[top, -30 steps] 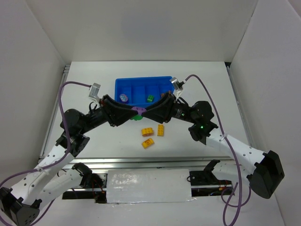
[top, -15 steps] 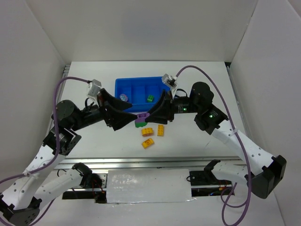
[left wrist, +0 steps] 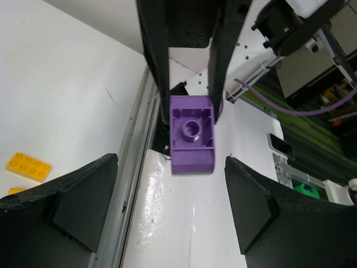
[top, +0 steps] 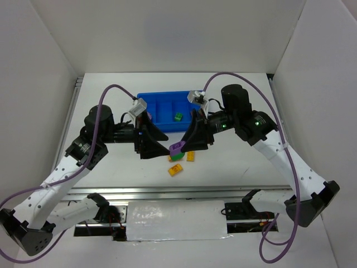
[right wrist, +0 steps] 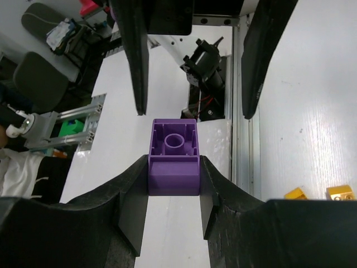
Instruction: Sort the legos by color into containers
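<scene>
**A:** Step in hand?

**B:** My reading: bring the purple brick (left wrist: 192, 134), with the green one stuck to it, between the left claw's open fingers so both claws can work on it. The brick is up off the tabletop (top: 223, 167), pinched in the right claw (right wrist: 174, 184). The tray lies just beyond that claw.

**A:** How to do it well?

**B:** Hold the pinch firm. Keep the left claw (top: 160, 146) where it is, since its fingers flank the brick and a sideways swing could clip it. Then close the left claw on the bricks between its fingers.

**A:** Which compartment later?

**B:** Cannot tell. The left arm covers the tray end behind the left claw. One green brick (top: 178, 116) sits in a middle section, so stay out of that one.

**A:** Claws?

**B:** Right claw: narrow, pads flat on two opposite sides of the purple brick, hollow underside showing. Left claw: wide, nose to nose with the right, a finger on either side of the brick with clear gaps, holding nothing.

**A:** Anything beneath?

**B:** Another green brick (top: 176, 158) right under the right claw in the top view. It is stuck to the far side of the purple brick, off the tabletop, though neither wrist view shows green on the purple one. Yellow bricks (top: 175, 170) lie just nearer than that.
</scene>
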### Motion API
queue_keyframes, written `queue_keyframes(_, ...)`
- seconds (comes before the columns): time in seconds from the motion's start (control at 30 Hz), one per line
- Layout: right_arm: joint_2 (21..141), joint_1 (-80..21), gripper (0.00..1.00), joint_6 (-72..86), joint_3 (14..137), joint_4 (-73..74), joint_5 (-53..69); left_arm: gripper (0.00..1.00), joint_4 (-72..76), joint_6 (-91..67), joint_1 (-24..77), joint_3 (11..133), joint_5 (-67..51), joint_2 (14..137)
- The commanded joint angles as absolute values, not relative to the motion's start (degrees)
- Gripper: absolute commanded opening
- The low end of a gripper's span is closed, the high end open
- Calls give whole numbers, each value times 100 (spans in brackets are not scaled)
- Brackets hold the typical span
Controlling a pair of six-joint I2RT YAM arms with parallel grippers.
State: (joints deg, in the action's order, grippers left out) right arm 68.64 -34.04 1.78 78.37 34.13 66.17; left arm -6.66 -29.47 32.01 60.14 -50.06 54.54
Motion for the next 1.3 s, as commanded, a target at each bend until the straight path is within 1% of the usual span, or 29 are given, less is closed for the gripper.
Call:
queue_keyframes(0.0,6882,-3541,0,-9,8156,3929,6233,90,-371,-2838,3217,6073,-5579,5414)
queue_keyframes(0.1,7110,-3717,0,-9,8296,4016,6021,89,-395,-2927,3217,6064,-5503,5493)
queue_keyframes(0.23,7260,-4007,0,148,8446,3955,5582,83,-422,-2900,3217,6029,-5633,5572)
queue_keyframes(0.37,7470,-4087,0,141,8683,4007,5537,80,-606,-2769,3234,6029,-5660,5616)
queue_keyframes(0.4,7540,-4122,0,71,8866,4095,5537,78,-667,-2742,3234,6038,-5625,5616)
queue_keyframes(0.5,7690,-4236,0,62,9079,4298,5449,67,-835,-2567,3243,6047,-5625,5616)
queue_keyframes(0.53,7699,-4262,0,62,9097,4289,5458,66,-913,-2540,3234,6029,-5625,5616)
queue_keyframes(0.67,7717,-4271,0,-158,9088,4359,5476,67,-1063,-2426,3243,6003,-5590,5616)
queue_keyframes(0.7,7708,-4289,0,-167,9097,4394,5476,66,-1081,-2400,3243,5994,-5564,5608)
queue_keyframes(0.77,7717,-4307,0,-202,9114,4482,5388,60,-1064,-2391,3243,5977,-5520,5581)
queue_keyframes(0.8,7725,-4315,0,-280,9123,4578,5370,53,-1046,-2399,3243,5985,-5511,5581)
queue_keyframes(0.93,7717,-4315,0,-360,9097,4684,5326,52,-984,-2434,3243,5994,-5546,5598)
queue_keyframes(1.1,7717,-4350,0,-431,9114,4799,5300,55,-888,-2505,3243,5985,-5528,5660)
queue_keyframes(1.17,7717,-4351,0,-440,9106,4808,5273,54,-818,-2531,3243,5959,-5555,5660)
queue_keyframes(1.27,7664,-4351,0,-440,9079,4773,5282,48,-800,-2540,3243,5959,-5581,5643)
